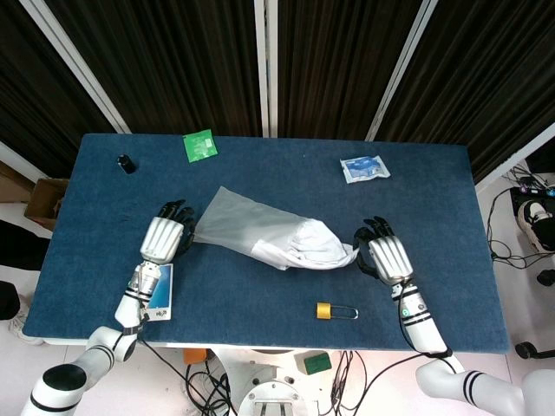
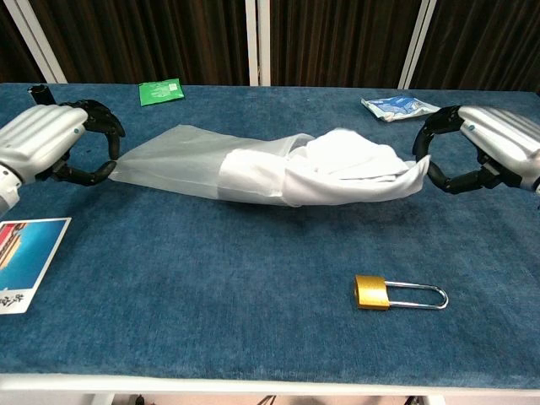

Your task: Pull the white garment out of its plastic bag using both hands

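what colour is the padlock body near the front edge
Gold, with a silver shackle; padlock shows best in the chest view.

left robot hand (image 2: 51, 143) fingers curled in a pinch, right robot hand (image 2: 485, 152) likewise

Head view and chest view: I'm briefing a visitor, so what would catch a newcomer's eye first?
The white garment, partly out of its plastic bag, stretches across the middle of the blue table. The left hand pinches the bag's end; the right hand holds the garment's tip. A brass padlock lies nearer the robot.
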`<action>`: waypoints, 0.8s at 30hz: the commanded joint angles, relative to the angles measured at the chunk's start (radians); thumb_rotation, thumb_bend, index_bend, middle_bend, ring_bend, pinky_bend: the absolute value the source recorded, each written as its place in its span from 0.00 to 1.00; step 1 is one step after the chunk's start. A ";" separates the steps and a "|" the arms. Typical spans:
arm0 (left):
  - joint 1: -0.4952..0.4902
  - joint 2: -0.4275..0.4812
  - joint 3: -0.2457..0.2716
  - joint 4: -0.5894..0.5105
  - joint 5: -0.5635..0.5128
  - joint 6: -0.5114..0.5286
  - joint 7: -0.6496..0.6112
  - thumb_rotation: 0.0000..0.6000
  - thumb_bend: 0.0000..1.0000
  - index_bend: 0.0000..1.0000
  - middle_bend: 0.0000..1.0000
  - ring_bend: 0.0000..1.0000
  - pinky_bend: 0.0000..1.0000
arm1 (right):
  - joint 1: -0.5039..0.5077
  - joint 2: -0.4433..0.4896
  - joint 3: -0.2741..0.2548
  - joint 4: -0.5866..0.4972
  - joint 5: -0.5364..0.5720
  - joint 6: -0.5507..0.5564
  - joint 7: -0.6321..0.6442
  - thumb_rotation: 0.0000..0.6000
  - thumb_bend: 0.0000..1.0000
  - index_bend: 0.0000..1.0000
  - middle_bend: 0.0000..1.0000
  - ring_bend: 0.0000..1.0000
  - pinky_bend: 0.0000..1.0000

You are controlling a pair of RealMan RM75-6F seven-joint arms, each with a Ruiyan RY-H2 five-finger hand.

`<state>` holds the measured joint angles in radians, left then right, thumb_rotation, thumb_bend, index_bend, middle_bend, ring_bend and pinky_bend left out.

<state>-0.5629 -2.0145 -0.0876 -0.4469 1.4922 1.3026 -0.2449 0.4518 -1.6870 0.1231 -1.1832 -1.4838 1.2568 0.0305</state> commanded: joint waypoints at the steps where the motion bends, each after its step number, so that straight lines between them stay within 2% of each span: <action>1: 0.022 0.023 -0.006 -0.008 -0.014 0.006 0.003 1.00 0.45 0.67 0.30 0.15 0.20 | -0.013 0.045 0.011 -0.035 0.000 0.025 0.017 1.00 0.50 0.89 0.41 0.16 0.15; 10: 0.073 0.082 -0.026 -0.017 -0.051 0.006 0.008 1.00 0.46 0.67 0.30 0.15 0.20 | -0.035 0.137 0.054 -0.074 0.040 0.056 0.032 1.00 0.50 0.89 0.41 0.17 0.15; 21: 0.111 0.125 -0.024 -0.060 -0.054 0.030 0.014 1.00 0.45 0.66 0.30 0.15 0.20 | -0.029 0.154 0.088 0.003 0.103 0.027 0.018 1.00 0.50 0.90 0.41 0.17 0.15; 23: 0.115 0.137 -0.016 -0.083 -0.046 0.029 0.012 1.00 0.45 0.64 0.29 0.15 0.20 | -0.030 0.163 0.080 -0.003 0.123 -0.005 -0.010 1.00 0.49 0.84 0.40 0.16 0.14; 24: 0.117 0.145 -0.013 -0.099 -0.044 0.026 0.011 1.00 0.42 0.60 0.28 0.15 0.20 | -0.031 0.174 0.074 -0.018 0.139 -0.030 -0.033 1.00 0.47 0.78 0.37 0.14 0.13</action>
<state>-0.4502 -1.8809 -0.1065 -0.5275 1.4426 1.3306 -0.2323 0.4217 -1.5261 0.2046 -1.1857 -1.3690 1.2599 0.0284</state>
